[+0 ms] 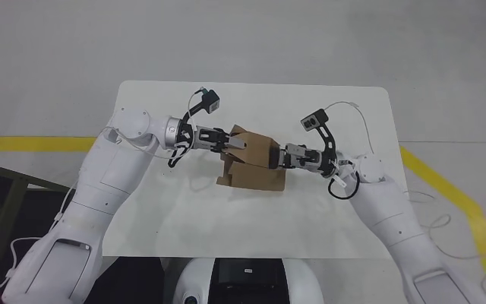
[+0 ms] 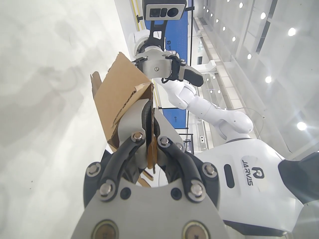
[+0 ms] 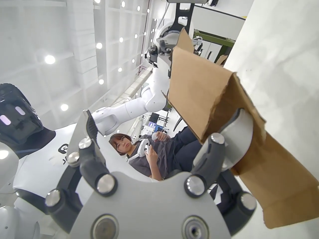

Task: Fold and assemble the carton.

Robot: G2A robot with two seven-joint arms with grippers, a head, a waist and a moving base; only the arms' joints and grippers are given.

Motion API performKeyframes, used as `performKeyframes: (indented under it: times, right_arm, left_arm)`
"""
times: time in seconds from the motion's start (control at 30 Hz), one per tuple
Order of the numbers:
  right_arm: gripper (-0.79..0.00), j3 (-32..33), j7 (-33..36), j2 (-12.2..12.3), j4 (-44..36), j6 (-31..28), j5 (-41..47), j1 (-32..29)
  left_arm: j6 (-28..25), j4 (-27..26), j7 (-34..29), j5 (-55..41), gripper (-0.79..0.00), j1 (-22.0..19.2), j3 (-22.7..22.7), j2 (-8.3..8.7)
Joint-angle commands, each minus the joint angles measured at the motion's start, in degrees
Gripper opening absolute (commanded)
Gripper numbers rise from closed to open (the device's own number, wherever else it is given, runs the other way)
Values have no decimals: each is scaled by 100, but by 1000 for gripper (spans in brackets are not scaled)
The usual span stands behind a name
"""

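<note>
A brown cardboard carton [image 1: 254, 158], partly folded, is held above the middle of the white table [image 1: 152, 213] between the two arms. My left gripper [image 1: 234, 142] is at its far left side, shut on a carton flap; the wrist view has the fingers [image 2: 139, 115] pinching the cardboard edge of the carton [image 2: 119, 93]. At the carton's right end, my right gripper [image 1: 275, 156] stands open. One of its fingers [image 3: 236, 125] is tucked under a panel of the carton [image 3: 199, 93], while the other finger [image 3: 86, 125] stands free. That same right gripper [image 2: 174, 70] appears beyond the carton in the left wrist view.
The table ends at a front edge [image 1: 228, 254] near the robot and a right edge [image 1: 399, 144]. A thin cable [image 1: 357, 114] loops above the table's right part. Bare table surface lies to the left and in front of the carton.
</note>
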Motion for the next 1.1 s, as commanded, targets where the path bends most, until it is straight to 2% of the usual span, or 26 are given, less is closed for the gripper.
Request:
performKeyframes:
  times: [0.0,0.43,0.87,0.93,1.07]
  right_arm:
    - [0,-32,24,-25,28,24,22,24]
    - [0,55,315,-143,104,314,521,28]
    - [0,346,328,-152,-130,327,292,-100]
    - [-102,340,296,-168,-116,296,241,-88]
    - [-148,319,223,-190,-64,222,8,-27]
  left_arm:
    - [3,-11,-3,6,-785,4,4,1]
    - [-1,1,14,-7,-785,23,-8,6]
    - [6,19,30,25,-785,21,22,3]
    - [4,25,29,21,-785,21,27,2]
    - [-6,35,28,21,-785,16,30,1]
